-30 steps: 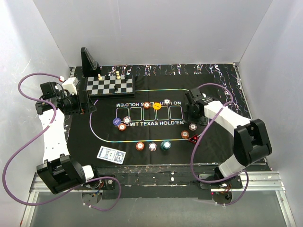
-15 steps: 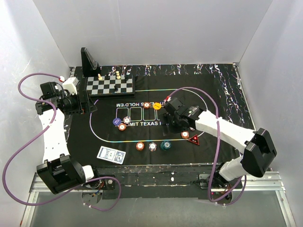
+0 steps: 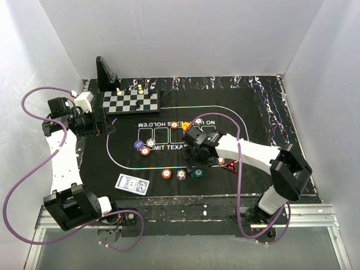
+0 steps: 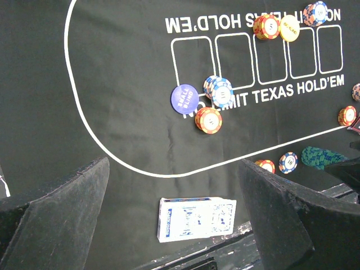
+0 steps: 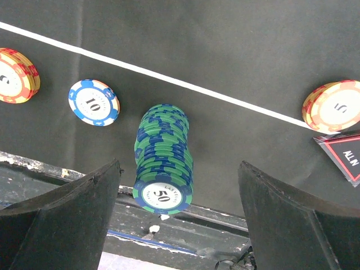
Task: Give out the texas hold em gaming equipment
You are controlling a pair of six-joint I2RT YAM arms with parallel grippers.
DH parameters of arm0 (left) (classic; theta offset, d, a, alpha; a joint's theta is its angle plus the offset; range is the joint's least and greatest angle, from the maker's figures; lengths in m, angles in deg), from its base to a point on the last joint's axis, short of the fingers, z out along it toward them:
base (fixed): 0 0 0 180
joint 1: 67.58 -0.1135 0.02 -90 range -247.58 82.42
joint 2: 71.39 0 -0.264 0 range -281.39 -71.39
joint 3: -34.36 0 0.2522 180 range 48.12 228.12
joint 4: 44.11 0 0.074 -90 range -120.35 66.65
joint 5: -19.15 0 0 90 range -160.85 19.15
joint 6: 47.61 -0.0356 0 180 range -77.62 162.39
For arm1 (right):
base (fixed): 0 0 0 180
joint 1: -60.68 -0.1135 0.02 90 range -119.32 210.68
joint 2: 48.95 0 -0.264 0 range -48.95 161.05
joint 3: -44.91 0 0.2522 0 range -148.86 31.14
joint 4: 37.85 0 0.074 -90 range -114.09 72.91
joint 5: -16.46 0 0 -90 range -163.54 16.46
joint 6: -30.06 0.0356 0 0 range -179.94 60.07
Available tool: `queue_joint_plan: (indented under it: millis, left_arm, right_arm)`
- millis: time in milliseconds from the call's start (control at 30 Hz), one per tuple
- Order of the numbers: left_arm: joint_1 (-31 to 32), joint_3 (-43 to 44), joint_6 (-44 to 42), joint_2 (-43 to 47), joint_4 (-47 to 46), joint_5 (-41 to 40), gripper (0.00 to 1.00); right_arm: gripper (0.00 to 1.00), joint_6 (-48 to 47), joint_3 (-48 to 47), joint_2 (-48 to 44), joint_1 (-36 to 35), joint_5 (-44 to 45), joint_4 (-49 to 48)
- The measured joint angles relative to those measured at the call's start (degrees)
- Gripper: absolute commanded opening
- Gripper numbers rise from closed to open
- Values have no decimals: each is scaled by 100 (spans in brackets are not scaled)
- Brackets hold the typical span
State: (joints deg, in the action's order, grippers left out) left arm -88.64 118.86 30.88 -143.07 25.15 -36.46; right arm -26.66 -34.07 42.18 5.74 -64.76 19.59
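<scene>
Status of chip layout: right gripper (image 5: 179, 166) sits low at the near edge of the felt mat (image 4: 112, 67), jaws spread wide on either side of the teal chip stack (image 5: 163, 163), with a gap on both sides and nothing grasped. Beside that stack lie a white-blue chip (image 5: 93, 102) and an orange stack (image 5: 17, 76); another orange stack (image 5: 332, 107) and the red triangular marker (image 5: 343, 154) lie to the other side. Left gripper (image 4: 173, 163) is released and empty, well apart at the mat's left. Small-blind disc (image 4: 184, 97) has chips beside it. Judged roughly half done: chips are spread, but the card deck (image 4: 197, 218) is squared up and the five outlined boxes are bare.
</scene>
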Motion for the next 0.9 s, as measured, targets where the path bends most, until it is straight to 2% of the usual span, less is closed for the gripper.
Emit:
queue_joint_plan:
  millis: [300,567,900]
  left_arm:
    - [0,0,0,-2,0,9,100]
    - [0,0,-2,-2,0,-4,100]
    - [0,0,-7,-2,9,-4,100]
  right_arm:
    - [91,9,0,216,-68,-153,-50]
    - [64,118,9,297,-70,-262,-133]
    - [63,232,55,304,-70,-304,-210]
